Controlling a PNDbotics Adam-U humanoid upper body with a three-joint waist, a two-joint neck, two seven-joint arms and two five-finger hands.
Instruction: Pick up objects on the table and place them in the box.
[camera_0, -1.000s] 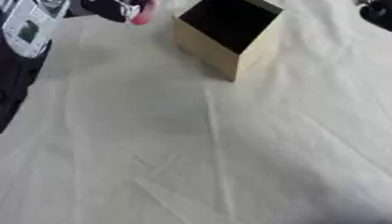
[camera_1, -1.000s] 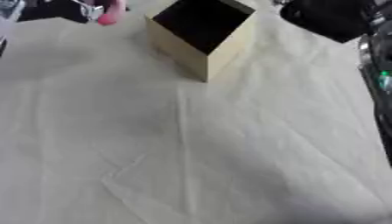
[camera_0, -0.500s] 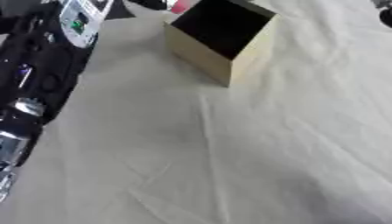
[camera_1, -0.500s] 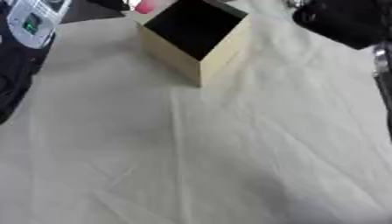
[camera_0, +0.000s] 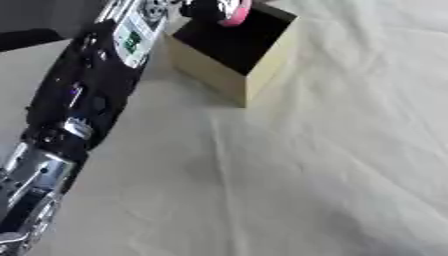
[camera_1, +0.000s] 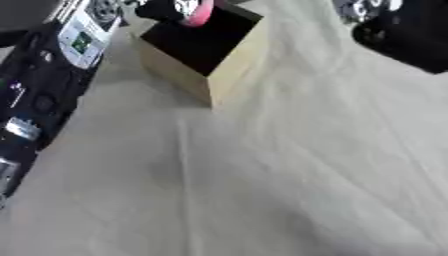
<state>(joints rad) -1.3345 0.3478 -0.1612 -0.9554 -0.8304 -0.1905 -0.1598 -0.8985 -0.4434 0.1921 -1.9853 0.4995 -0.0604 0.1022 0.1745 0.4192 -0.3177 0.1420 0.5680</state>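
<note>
A tan box (camera_0: 213, 78) with a dark open inside stands on the cloth at the top of the view, one corner towards me. My left arm (camera_0: 87, 100) runs up the left side, and my left hand (camera_0: 203, 7) hangs over the box's far rim. Its fingers are curled round a small pink object (camera_0: 234, 13), which sits above the opening. A black part of my right arm (camera_1: 404, 31) shows at the upper right in the right eye view; its hand is too blurred to read.
A creased cream cloth (camera_0: 324, 170) covers the table. No other loose objects show on it. The table's left edge lies beside my left arm.
My left arm has reached further in and carried the pink object from left of the box to above its opening. The camera has shifted too.
</note>
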